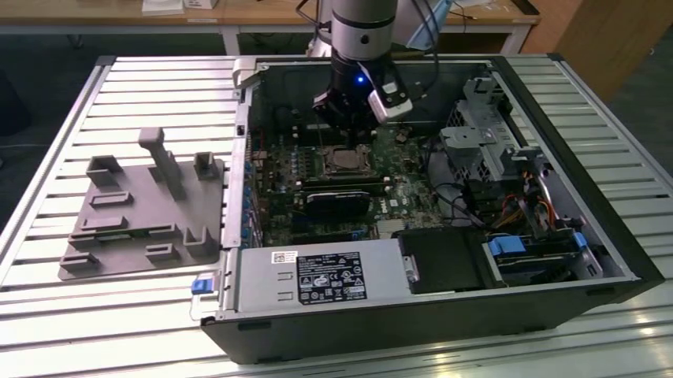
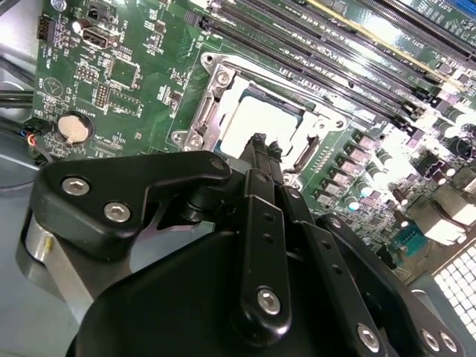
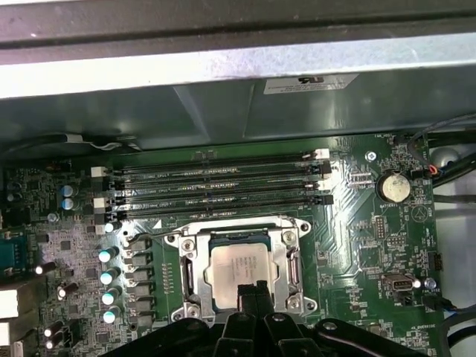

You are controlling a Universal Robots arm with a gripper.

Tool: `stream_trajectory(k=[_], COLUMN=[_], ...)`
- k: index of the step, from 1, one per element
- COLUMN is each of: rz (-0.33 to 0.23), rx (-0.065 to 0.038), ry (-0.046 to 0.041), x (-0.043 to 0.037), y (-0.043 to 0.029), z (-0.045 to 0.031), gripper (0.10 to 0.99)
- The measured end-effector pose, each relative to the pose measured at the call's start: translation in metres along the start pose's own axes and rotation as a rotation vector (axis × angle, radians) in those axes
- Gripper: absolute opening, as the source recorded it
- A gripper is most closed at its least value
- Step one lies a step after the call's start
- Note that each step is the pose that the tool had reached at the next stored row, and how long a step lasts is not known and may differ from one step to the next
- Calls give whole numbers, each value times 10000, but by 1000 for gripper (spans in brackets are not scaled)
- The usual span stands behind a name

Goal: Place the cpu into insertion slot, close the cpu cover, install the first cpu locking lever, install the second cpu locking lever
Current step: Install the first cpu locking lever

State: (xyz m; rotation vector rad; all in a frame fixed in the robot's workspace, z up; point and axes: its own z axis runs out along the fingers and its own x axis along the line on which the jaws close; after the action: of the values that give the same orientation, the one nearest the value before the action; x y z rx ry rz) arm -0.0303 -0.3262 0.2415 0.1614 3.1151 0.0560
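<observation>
My gripper [image 3: 250,296] had its fingers pinched together on nothing, tips right at the edge of the cpu [image 3: 239,264], I guess for pushing rather than grabbing. The cpu sat in the insertion slot [image 3: 301,225] near the centre of the exterior view, with the cpu cover [image 3: 192,271] down around it. My own knuckles blocked the near edge, and I couldn't make out how the locking levers stood.
</observation>
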Motion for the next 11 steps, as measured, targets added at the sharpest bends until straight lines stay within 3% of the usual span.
stream_trajectory(k=[11], rz=[0], rx=[1], ry=[0], x=[-1], y=[2], z=[-54], gripper=[106])
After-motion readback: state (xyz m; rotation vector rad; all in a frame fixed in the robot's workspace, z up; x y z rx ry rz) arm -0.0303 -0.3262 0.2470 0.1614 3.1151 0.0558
